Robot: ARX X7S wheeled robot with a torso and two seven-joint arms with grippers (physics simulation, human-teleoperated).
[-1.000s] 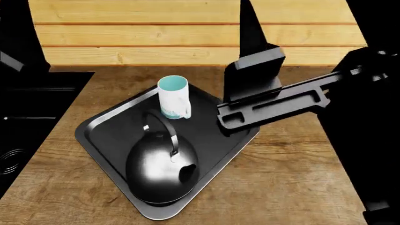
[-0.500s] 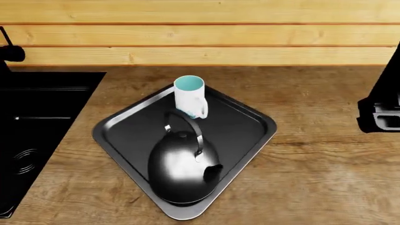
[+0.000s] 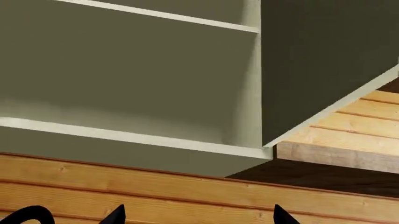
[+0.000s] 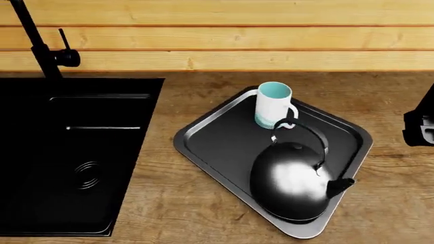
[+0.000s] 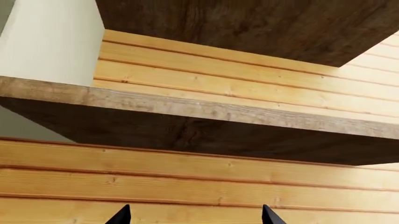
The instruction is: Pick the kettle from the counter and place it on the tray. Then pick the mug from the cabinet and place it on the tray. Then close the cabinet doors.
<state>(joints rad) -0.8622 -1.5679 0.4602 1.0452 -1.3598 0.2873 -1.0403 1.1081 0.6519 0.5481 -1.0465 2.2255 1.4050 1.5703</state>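
While the flat rectangular dark grey metal tray (image 4: 224, 147) with its raised silvery rim lay on the brown wood-grain bench (image 4: 190, 213), it carried both task items. The glossy black round-bodied kettle (image 4: 291, 185) sat in the tray's near part, its arched handle up and its spout turned toward the robot's right. The small white cylindrical mug (image 4: 273, 105) with a teal interior stood upright in the tray's far part, close behind the kettle's handle, its loop handle facing the right. A black double sink (image 4: 74, 152) with a black faucet (image 4: 48, 51) occupied the bench to the left of the tray.

Neither set of jaws was near the tray. The left jaws (image 3: 196, 218) showed only two dark tips at the frame edge of the left wrist view, set well apart and holding nothing; ahead of them were the pale wooden wall planks (image 3: 187, 196) and, above, the open pale grey-green cabinet (image 3: 124, 93) with bare shelves. The right jaws (image 5: 193, 217) likewise showed two separated tips with nothing between them, facing wall planks and a brown wooden shelf (image 5: 187, 116). In the head view, a black part of the right arm (image 4: 420, 127) appeared at the right edge, beside the tray.
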